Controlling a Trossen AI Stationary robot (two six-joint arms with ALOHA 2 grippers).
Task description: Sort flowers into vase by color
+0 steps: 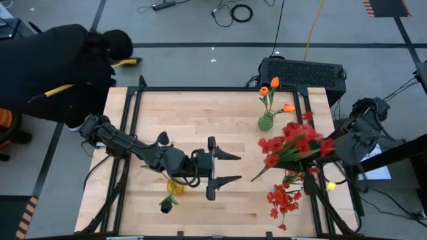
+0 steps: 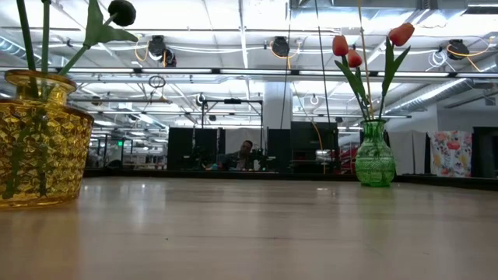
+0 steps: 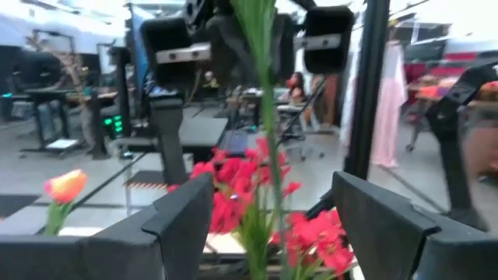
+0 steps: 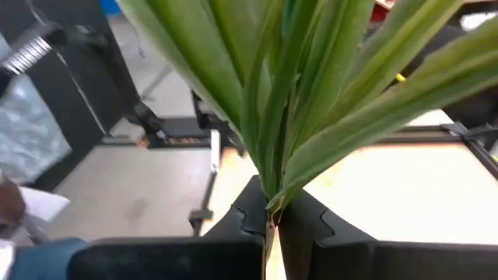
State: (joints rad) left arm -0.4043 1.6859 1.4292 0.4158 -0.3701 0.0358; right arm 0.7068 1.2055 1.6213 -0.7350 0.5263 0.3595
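My right gripper (image 4: 272, 222), at the table's right side, is shut on a bunch of red flowers (image 1: 293, 143). A long green stalk (image 1: 263, 172) of it reaches out toward my left gripper (image 1: 230, 168). That gripper is open at mid-table, with the stalk (image 3: 264, 117) and red blooms (image 3: 233, 194) showing beyond its fingers. It touches nothing. A green vase (image 2: 374, 155) holds orange flowers (image 1: 273, 84) at the far right. A yellow vase (image 2: 39, 140) near the front holds a black flower (image 1: 165, 205). My right gripper pinches the gathered green stalks and leaves (image 4: 272, 204) between its two fingers. It comes from the table's right, about level. The bunch is lifted clear of the table and sticks out toward the table's left, its leaves fanning out past the fingertips.
A second red cluster (image 1: 283, 198) sits near the table's right front corner; what it rests on I cannot tell. A person in black (image 1: 67, 67) bends at the far left corner. A black box (image 1: 303, 70) stands behind the far edge.
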